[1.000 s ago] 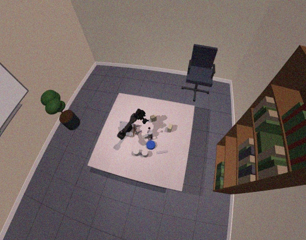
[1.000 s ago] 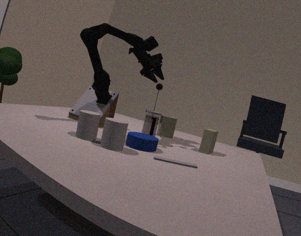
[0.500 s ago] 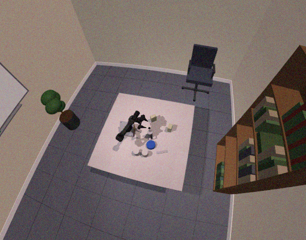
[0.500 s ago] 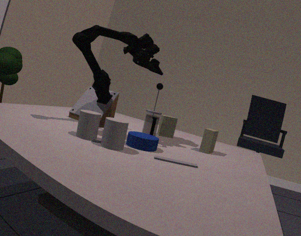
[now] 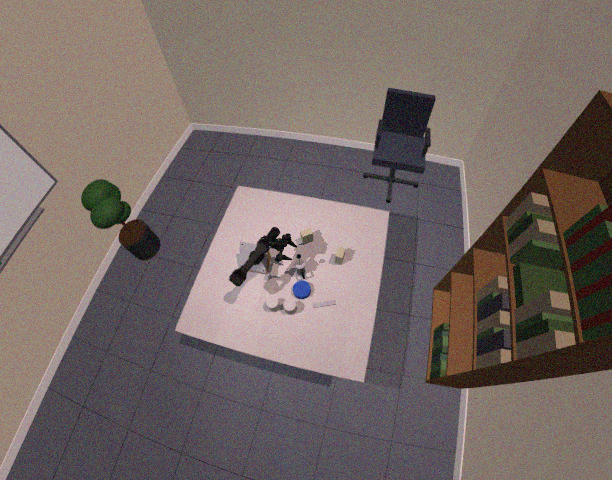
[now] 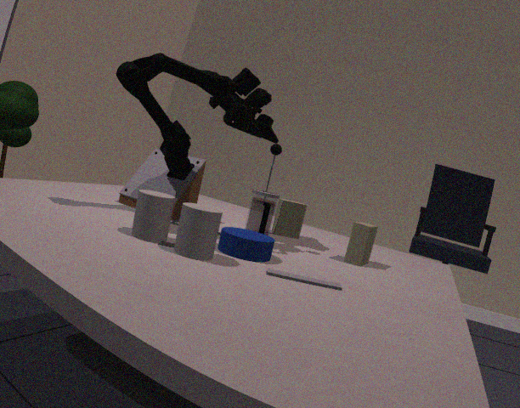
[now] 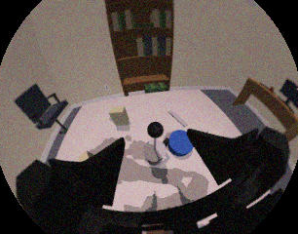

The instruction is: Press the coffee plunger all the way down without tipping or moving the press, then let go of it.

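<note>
Nearest the front edge of the tabletop (image 6: 207, 333) lies a thin grey strip (image 6: 303, 280), flat and apart from everything else. Behind it, toward the middle, a low blue disc (image 6: 245, 243) sits just beside two pale cylinders (image 6: 197, 236), with a small cream block (image 6: 360, 243) off toward the right edge.

Just behind the disc stands the coffee press (image 6: 263, 212), upright near the centre of the top, a second cream block (image 6: 290, 218) close against its far side. Its rod rises straight, and the plunger knob (image 6: 275, 150) is high above the body — by the look of it, not pressed down at all.

The gripper (image 6: 271, 137) reaches toward the knob but is not yet over it, its tips just short of or barely touching it; the exterior view cannot settle which. The wrist view shows both fingers spread wide with the knob (image 7: 155, 131) centred between them and nothing held.

The arm's base (image 6: 163, 178) sits near the far edge.

As a judgement, only part of the approach is done. The whole push is left — straight down along the rod so the press neither tips nor slides — and then the release.
</note>
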Robot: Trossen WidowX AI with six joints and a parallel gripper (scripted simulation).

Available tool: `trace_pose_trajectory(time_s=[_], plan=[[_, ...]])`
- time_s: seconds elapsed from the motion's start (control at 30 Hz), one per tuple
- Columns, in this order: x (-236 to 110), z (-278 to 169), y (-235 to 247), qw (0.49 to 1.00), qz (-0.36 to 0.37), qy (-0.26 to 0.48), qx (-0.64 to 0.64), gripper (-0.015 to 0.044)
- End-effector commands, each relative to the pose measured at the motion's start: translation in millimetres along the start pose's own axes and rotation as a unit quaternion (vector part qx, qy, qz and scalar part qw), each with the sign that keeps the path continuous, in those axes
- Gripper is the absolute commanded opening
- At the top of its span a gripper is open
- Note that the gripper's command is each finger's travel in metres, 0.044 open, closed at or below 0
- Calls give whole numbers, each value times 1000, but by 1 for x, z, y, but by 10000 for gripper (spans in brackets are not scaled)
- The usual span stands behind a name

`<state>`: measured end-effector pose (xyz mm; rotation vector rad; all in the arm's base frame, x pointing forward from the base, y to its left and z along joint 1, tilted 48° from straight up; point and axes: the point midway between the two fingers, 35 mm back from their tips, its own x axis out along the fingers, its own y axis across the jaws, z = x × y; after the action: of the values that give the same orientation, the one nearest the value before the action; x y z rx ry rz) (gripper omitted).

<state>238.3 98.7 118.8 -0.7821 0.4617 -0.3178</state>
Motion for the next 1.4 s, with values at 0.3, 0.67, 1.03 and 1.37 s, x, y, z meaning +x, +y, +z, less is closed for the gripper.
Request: trace_pose_trajectory(time_s=[0.3,0.67,1.03,1.37], plan=[[21,-3,2,1000,1,6,0,440],[38,-2,-2,1000,-3,0,-1,440],[39,-2,-3,1000,-4,-1,-1,204],[39,-2,-3,1000,-4,-1,-1,114]])
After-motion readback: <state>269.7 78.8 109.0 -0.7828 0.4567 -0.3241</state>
